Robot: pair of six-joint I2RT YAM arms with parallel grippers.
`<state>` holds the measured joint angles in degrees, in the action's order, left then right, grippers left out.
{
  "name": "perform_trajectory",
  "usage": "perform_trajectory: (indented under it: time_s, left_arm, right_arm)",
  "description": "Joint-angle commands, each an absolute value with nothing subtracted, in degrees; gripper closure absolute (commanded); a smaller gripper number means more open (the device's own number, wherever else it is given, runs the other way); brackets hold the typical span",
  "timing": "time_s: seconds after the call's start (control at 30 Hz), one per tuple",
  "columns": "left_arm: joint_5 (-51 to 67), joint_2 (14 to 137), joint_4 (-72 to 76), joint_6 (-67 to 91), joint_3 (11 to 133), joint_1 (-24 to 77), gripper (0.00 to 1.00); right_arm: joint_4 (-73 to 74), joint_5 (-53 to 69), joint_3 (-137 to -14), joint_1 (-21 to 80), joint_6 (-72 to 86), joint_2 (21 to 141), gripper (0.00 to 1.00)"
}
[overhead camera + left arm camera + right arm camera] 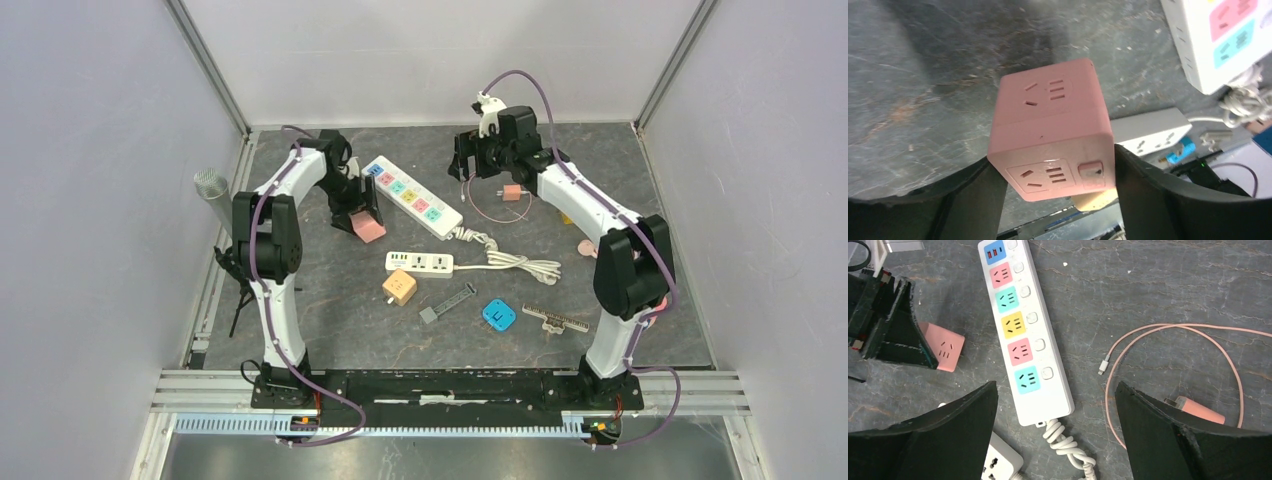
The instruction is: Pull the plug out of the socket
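Observation:
My left gripper (360,213) is shut on a pink cube socket (368,228), with a finger against each side of it, seen close in the left wrist view (1050,130). The cube's visible faces have no plug in them. A pink plug (512,192) with a thin pink cable (488,213) lies on the table at the back right, apart from the cube. My right gripper (470,165) is open and empty above the table. In the right wrist view the plug (1195,410) lies by the right finger and the cube (945,347) is at the left.
A long white power strip with coloured sockets (412,197) lies between the arms. A small white strip (420,263) with a coiled cord, an orange cube (400,288), a grey part (447,303), a blue adapter (498,315) and a comb-like piece (555,320) lie nearer the front.

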<state>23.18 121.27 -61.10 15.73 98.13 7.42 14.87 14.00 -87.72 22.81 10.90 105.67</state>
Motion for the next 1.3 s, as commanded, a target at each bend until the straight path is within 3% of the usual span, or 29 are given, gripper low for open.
perform_trajectory:
  time_s: [0.0, 0.1, 0.47, 0.67, 1.1, 1.27]
  left_arm:
    - [15.61, 119.09, -60.24, 13.47, 100.68, 7.03, 0.14]
    - [12.82, 118.98, -60.9, 14.09, 103.99, 7.03, 0.0]
    - [7.18, 116.13, -63.37, 15.69, 115.37, 7.04, 0.0]
    - [9.7, 113.03, -62.86, 16.45, 117.79, 7.15, 0.0]
    - [21.2, 104.19, -52.09, 22.33, 102.77, 11.7, 0.0]
    - [21.97, 104.89, -51.94, 22.59, 101.61, 13.25, 0.0]
  right_arm:
    - [14.7, 14.59, -87.83, 22.51, 10.87, 102.04, 0.1]
    - [16.04, 14.58, -88.6, 22.32, 10.38, 101.96, 0.1]
    - [21.89, 3.91, -87.81, 21.14, 7.8, 98.26, 0.07]
    - [27.66, -5.78, -87.5, 19.2, 6.33, 96.3, 0.02]
    - [44.5, -32.63, -75.46, 13.21, 21.45, 82.43, 0.02]
    - [55.2, -34.21, -71.73, 5.74, 31.62, 74.81, 0.03]
